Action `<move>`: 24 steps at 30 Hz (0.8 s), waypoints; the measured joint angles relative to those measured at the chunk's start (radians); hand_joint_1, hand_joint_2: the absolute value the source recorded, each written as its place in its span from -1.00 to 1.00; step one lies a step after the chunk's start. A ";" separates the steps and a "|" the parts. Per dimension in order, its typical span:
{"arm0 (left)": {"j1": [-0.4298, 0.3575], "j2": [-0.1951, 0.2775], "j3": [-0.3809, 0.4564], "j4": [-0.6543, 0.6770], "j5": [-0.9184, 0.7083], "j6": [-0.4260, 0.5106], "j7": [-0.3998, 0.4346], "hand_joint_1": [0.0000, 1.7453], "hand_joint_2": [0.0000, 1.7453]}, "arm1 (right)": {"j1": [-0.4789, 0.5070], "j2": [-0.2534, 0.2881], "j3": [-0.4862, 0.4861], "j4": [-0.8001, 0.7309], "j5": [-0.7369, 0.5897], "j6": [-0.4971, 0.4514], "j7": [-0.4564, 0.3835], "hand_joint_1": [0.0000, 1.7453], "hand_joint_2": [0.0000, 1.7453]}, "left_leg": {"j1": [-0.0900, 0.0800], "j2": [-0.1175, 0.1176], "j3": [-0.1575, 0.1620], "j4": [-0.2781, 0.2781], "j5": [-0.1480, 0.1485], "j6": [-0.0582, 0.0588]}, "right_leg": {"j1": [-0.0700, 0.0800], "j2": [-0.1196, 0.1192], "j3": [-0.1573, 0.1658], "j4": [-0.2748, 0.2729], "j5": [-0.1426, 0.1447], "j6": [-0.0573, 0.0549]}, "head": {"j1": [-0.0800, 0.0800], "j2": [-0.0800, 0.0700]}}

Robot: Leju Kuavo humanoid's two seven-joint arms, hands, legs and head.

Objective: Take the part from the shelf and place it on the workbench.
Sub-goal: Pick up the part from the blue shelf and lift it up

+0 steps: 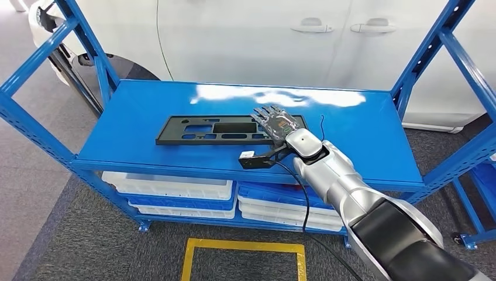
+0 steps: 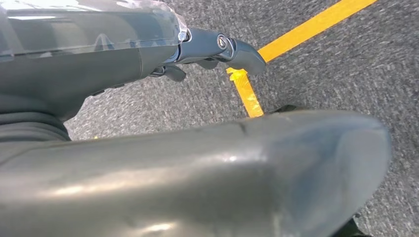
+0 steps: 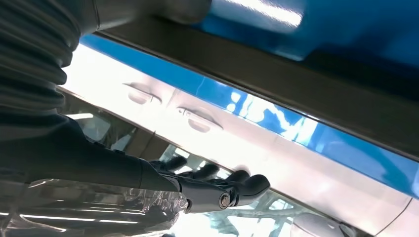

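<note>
Silver right arm [image 1: 351, 187] reaches up from below to the blue shelf [image 1: 146, 105], its right hand [image 1: 278, 124] over the right end of the black part [image 1: 199, 130]; contact of the fingers [image 1: 266, 112] with the part cannot be told. That part lies flat on the top shelf, near the middle of its depth. By the floor, the left hand [image 2: 207, 49] hangs with fingers apart, grasping nothing. White car doors [image 1: 263, 41] stand behind the shelf.

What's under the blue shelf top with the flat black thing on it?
Under the glossy blue metal shelf top sit stacked white and blue plastic trays on a lower level. What the trays hold is hidden, and the silver robot arm covers those at the right.
</note>
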 joint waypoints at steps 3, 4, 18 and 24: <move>0.000 0.001 0.000 0.000 0.001 0.001 0.000 -1.00 -1.00 | -0.001 -0.001 -0.001 -0.001 0.004 0.001 -0.001 1.00 1.00 | -0.002 -0.001 0.006 -0.021 0.005 0.012 | 0.000 0.000 -0.002 -0.004 0.003 0.017 | 0.000 0.000; -0.001 0.001 0.000 0.000 0.001 0.001 -0.001 -1.00 -1.00 | -0.002 -0.002 -0.001 -0.002 0.004 0.001 -0.002 1.00 1.00 | 0.001 -0.001 0.007 -0.025 0.009 0.017 | -0.001 0.000 -0.005 0.003 -0.003 0.023 | 0.000 0.000; -0.005 -0.001 0.000 0.000 0.001 -0.001 -0.007 -1.00 -1.00 | -0.036 -0.017 -0.006 -0.019 0.010 0.007 -0.014 1.00 1.00 | 0.000 -0.004 0.004 -0.012 0.002 -0.001 | -0.005 -0.003 -0.001 0.006 -0.005 0.014 | 0.000 0.000; -0.003 -0.001 0.000 0.000 0.002 0.000 -0.012 -1.00 -1.00 | -0.041 -0.020 -0.007 -0.028 0.011 0.016 -0.024 1.00 1.00 | 0.007 -0.002 -0.108 0.244 -0.131 -0.027 | -0.008 -0.006 0.002 -0.003 0.002 -0.007 | 0.000 0.000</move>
